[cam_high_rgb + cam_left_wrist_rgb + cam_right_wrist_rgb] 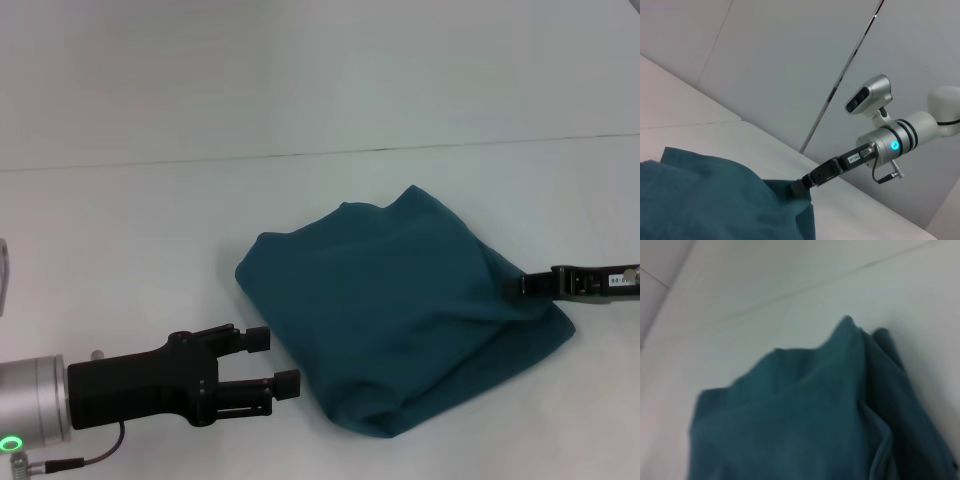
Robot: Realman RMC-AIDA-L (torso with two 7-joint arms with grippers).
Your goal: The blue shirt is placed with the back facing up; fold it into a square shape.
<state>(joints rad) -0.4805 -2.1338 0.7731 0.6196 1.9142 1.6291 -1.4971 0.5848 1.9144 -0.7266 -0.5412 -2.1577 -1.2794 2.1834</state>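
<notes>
1. Although already folded into a compact, roughly square bundle on the table, the shirt looks lumpy.
2. Right gripper is closing on its right edge.
3. Left gripper, parted and empty, waits beside it; final flattening seems left.
</notes>
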